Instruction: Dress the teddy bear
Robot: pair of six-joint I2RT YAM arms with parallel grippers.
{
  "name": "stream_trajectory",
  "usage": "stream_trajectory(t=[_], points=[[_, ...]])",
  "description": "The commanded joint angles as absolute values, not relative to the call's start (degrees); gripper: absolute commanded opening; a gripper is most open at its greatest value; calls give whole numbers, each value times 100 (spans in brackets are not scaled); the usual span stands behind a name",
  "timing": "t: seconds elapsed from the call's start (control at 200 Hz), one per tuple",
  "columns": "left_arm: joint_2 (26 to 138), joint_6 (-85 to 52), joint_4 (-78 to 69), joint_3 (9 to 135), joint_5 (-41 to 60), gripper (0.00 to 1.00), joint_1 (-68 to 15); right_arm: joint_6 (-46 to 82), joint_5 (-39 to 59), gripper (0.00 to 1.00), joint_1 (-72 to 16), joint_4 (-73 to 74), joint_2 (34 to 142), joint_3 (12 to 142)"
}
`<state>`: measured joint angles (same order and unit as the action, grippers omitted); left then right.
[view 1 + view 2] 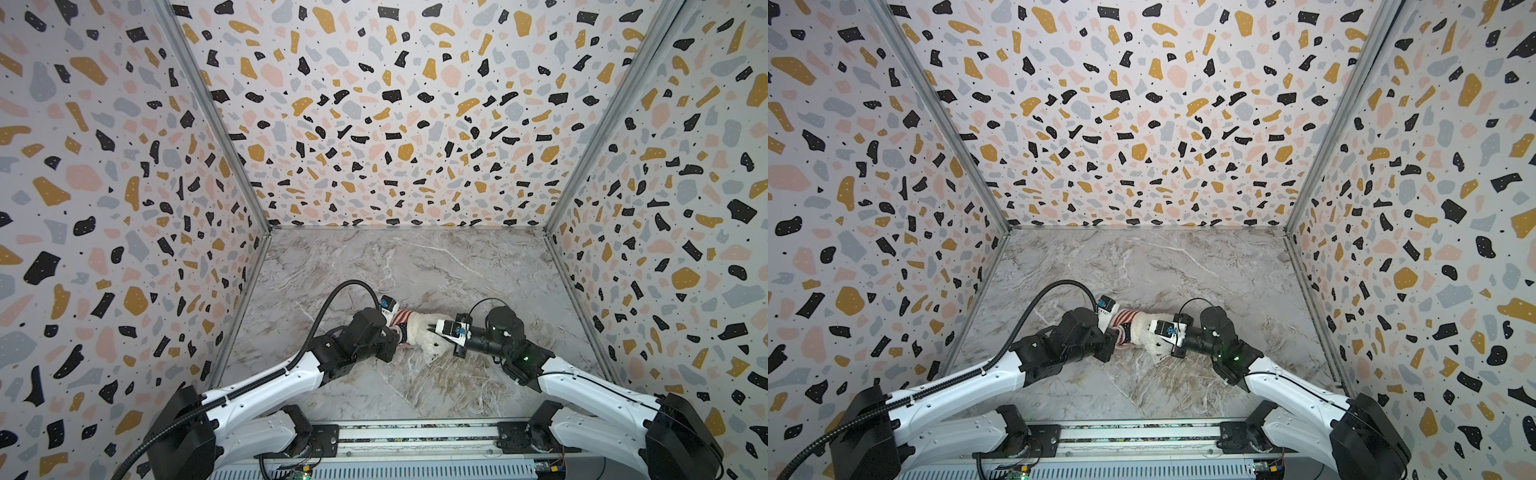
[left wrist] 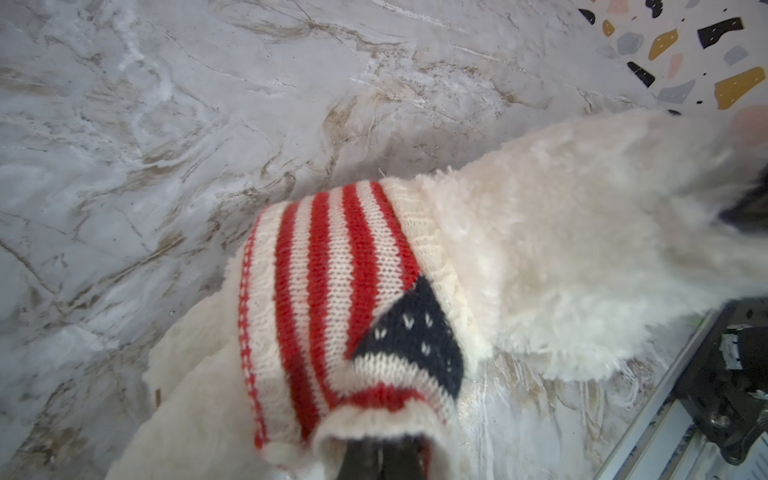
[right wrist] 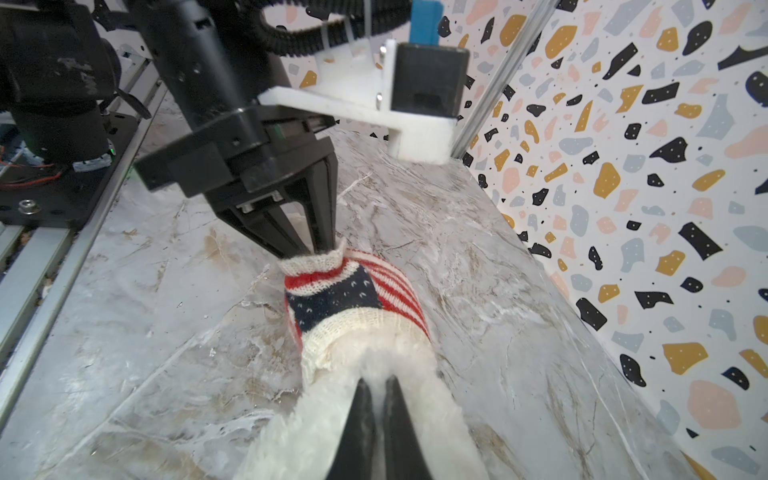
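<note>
The cream-white teddy bear (image 1: 420, 334) (image 1: 1144, 332) is held up at its head end over the marble table, between my two grippers. A red-and-white striped sweater (image 1: 401, 318) (image 2: 332, 282) with a navy patch covers the end of the bear nearer the left arm. In the right wrist view my left gripper (image 3: 318, 248) is shut on the sweater's (image 3: 353, 291) cream ribbed hem, which bunches up at its tips. My left gripper (image 2: 380, 455) shows dark behind that hem. My right gripper (image 3: 379, 380) (image 1: 430, 329) is shut on the bear's (image 3: 419, 399) fluffy fur at the opposite end.
The marble table (image 1: 415, 270) is enclosed by terrazzo-patterned walls (image 1: 374, 124) at the back and on both sides. A metal rail (image 1: 415, 432) that carries both arm bases runs along the front edge. The two grippers face each other, less than a bear's length apart.
</note>
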<state>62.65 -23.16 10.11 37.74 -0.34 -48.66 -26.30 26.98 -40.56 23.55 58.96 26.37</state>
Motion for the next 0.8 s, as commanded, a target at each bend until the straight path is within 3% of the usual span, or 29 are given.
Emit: stream_trajectory(t=[0.0, 0.24, 0.481, 0.791], points=[[6108, -2689, 501, 3665, 322, 0, -4909, -2130, 2737, 0, -3848, 2552, 5925, 3076], [6110, -4075, -594, 3528, 619, 0, -4896, -1576, 2404, 25, -3472, 2109, 6461, 3874], [5935, -5726, -1827, 3056, 305, 0, -4727, -1054, 2054, 47, -3472, 1486, 6691, 4702], [5901, -6872, -2843, 2450, 213, 0, -4141, -12, 1688, 54, -3961, 814, 5515, 3984]])
